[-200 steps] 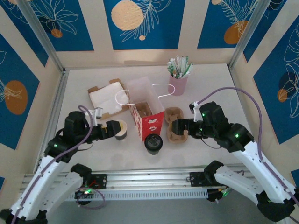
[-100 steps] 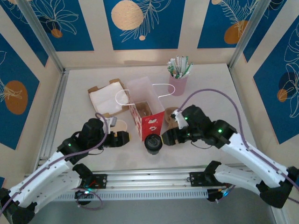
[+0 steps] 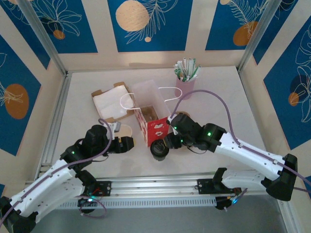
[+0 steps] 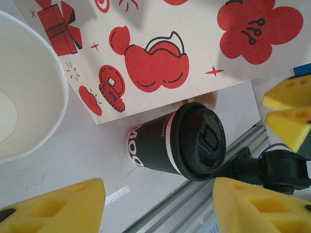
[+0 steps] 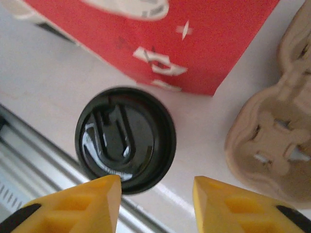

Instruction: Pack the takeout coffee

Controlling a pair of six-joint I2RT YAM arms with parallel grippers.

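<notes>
The black takeout coffee cup (image 3: 159,149) with its black lid stands upright in front of the red and white paper bag (image 3: 153,124). My left gripper (image 3: 127,144) is to its left, open, with only bare table between its yellow fingers; the coffee cup (image 4: 180,145) lies ahead of it, below the bag (image 4: 160,53). My right gripper (image 3: 167,142) hovers just right of the cup, open. The cup's lid (image 5: 125,138) is just ahead of the right gripper (image 5: 155,187), beside its left finger. The brown cardboard cup carrier (image 5: 272,131) lies to the right.
An open white paper cup (image 3: 124,130) stands by my left gripper. An open box of white napkins (image 3: 111,102) lies behind it. A pink cup of straws (image 3: 186,82) stands at the back. The aluminium rail (image 3: 155,184) runs along the near edge.
Both arms have swung inward toward the black coffee cup. Both pairs of jaws have narrowed. My right arm now covers the cup carrier in the top view.
</notes>
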